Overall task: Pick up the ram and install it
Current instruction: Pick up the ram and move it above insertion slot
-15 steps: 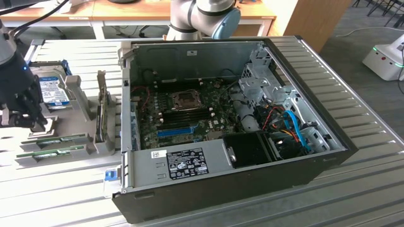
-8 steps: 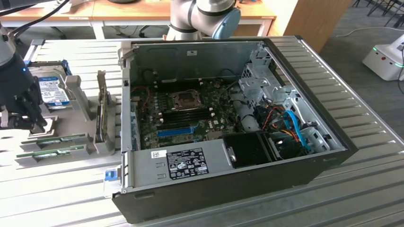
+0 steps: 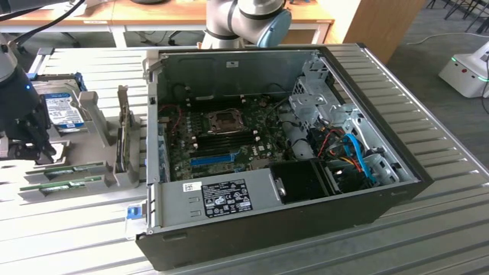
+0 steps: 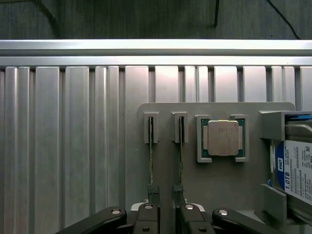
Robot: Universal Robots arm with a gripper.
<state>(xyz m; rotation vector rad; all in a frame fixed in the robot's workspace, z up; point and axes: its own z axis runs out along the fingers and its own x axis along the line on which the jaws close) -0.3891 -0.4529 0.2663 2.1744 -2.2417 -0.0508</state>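
Two green ram sticks stand on edge in the slots of a grey holder (image 4: 214,180). One ram stick (image 4: 151,156) and the other ram stick (image 4: 181,156) appear edge-on in the wrist view. In the exterior view they lie at the left as ram (image 3: 65,170) and ram (image 3: 57,186). My gripper (image 4: 165,192) hovers over their near ends, open, with a narrow gap between its fingertips and nothing in it. Each fingertip sits close to one stick's end. In the exterior view the black gripper (image 3: 32,150) hangs at the far left above the holder.
A CPU (image 4: 223,138) rests in a square pocket of the holder beside the sticks. A blue-labelled hard drive (image 4: 298,171) stands beyond it, also seen as the hard drive (image 3: 63,112). The open PC case (image 3: 252,200) with its motherboard (image 3: 221,140) fills the middle of the ribbed metal table (image 3: 443,229).
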